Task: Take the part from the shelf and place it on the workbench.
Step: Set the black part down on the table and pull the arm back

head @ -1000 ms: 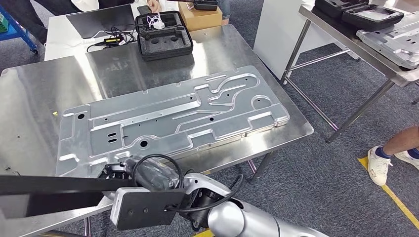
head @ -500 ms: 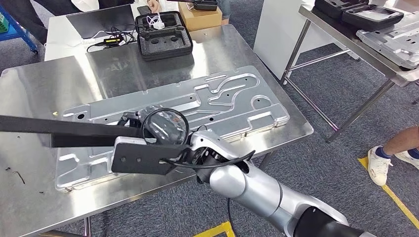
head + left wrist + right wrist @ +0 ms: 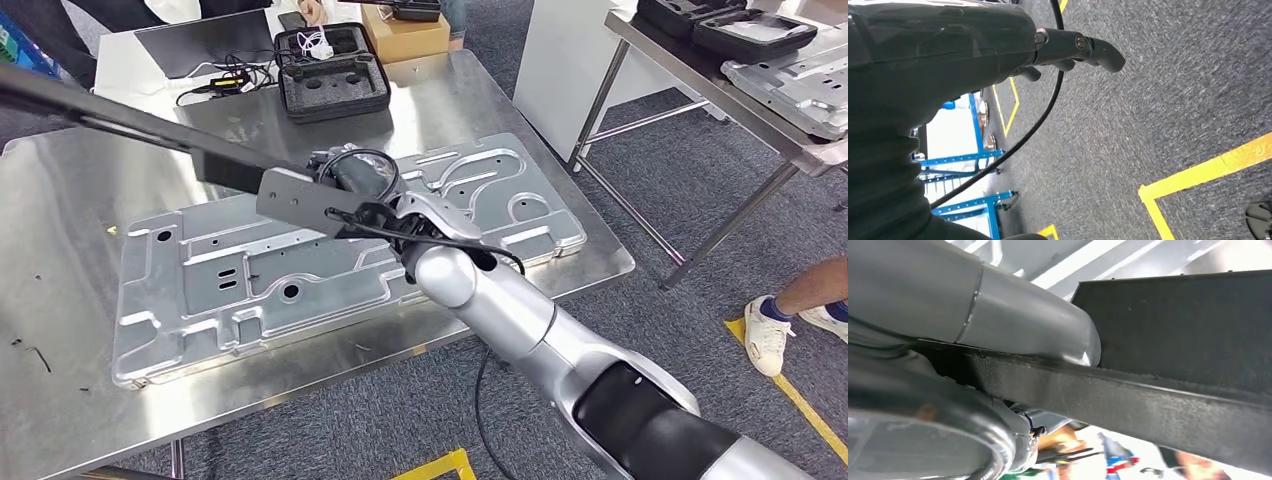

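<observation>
The right hand [image 3: 345,178] grips the black part [image 3: 130,125], carried above the tabletop [image 3: 60,200] toward twelve to one o'clock; setting it down remains. The left hand [image 3: 1068,50] hangs, fingers curled on nothing.

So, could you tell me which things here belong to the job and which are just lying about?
Belong to the job:
- long black part, gripped by the right hand
- steel workbench

Just lying about:
- large machined metal plate on the workbench
- black foam-lined case
- cardboard box
- second table with another plate and cases
</observation>
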